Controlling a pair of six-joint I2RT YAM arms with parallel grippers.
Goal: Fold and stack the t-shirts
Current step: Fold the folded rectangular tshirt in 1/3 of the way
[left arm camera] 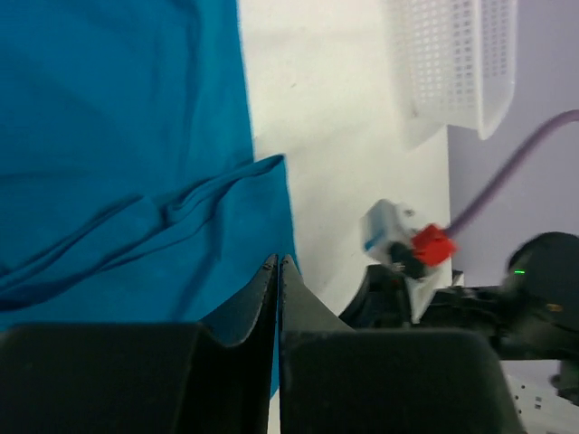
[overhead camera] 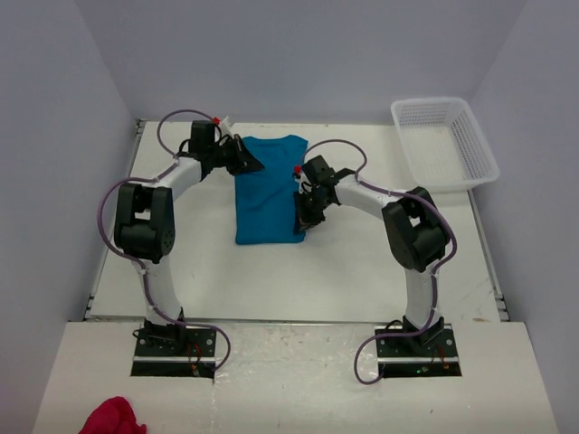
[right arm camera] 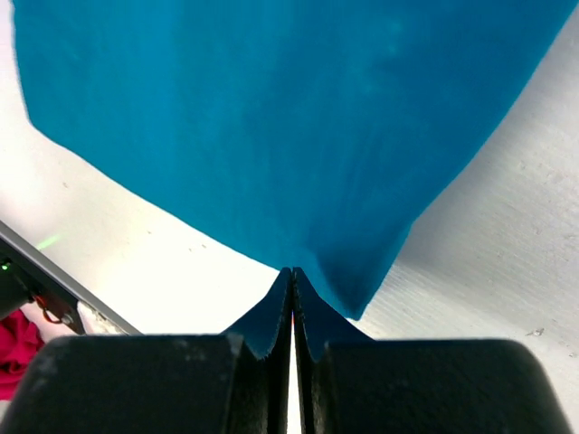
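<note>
Finding the left gripper [left arm camera: 277, 264] and right gripper [right arm camera: 291, 273] both closed tight at opposite edges of the shirt [overhead camera: 267, 192] lying flat between them, any pinch of cloth unconfirmed, you should expect light, limp, sliding fabric and grasp it at corners.

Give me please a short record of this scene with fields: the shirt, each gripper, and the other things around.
t-shirt: teal-blue, lying flat on the white table as a narrow rectangle, no sleeves sticking out
left gripper: shut, tips at the shirt's far left edge
right gripper: shut, tips at the shirt's near right corner
fabric held: cannot tell for either gripper
basket: white, at the far right of the table
pink cloth: near left, in front of the arm bases
</note>
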